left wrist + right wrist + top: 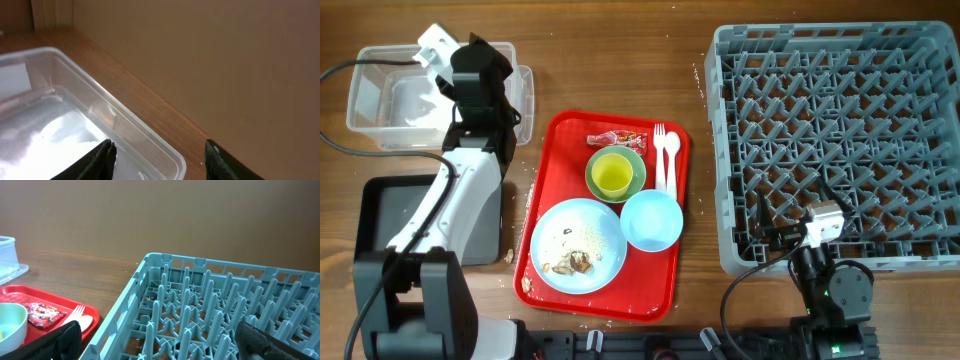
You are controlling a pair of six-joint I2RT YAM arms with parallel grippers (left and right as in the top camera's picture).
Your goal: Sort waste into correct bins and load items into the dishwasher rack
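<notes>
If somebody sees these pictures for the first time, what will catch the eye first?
The bright red tray in the middle, carrying a light blue plate and a yellow cup, stands out first. Then comes the large grey dishwasher rack on the right, empty. At the far left, the left gripper hangs open over the clear tub.

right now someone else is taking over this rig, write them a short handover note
Left gripper: fingers open, empty, above the clear tub, which seems to hold something white.
Right gripper: open, empty, at the dishwasher rack's near edge.
On the red tray: plate with food scraps, blue bowl, yellow cup inside green bowl, wrapper, fork, spoon.
Done: nothing loaded; the rack is empty.
Left: wrapper and scraps to the tub or black tray, every dish and utensil into the rack.
</notes>
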